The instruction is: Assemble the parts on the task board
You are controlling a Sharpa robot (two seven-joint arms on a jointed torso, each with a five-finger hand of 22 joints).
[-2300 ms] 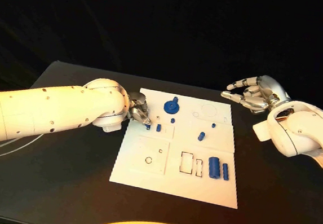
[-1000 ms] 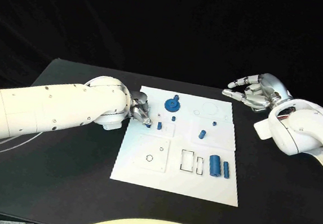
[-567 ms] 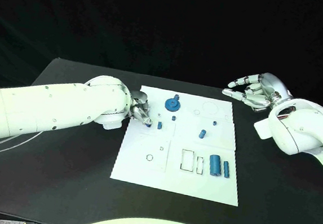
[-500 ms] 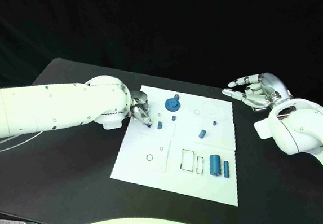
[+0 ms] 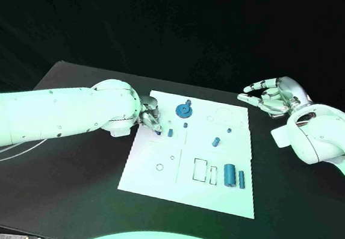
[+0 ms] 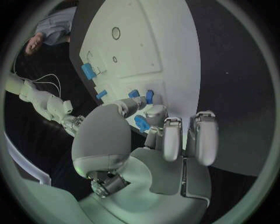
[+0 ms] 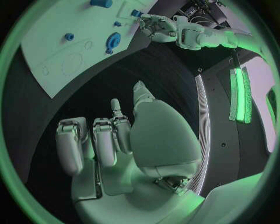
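Here the left hand [image 5: 148, 116] pinches a small blue part [image 6: 142, 123] at the task board's [image 5: 150, 186] left edge.

- A green cast is thrown over the whole scene, strongest on the white arms.
- The task board [image 5: 190, 177] is brightly lit against a dim surface [image 5: 57, 187] and black background.
- Straight edges are bent toward the rim in both wrist views.
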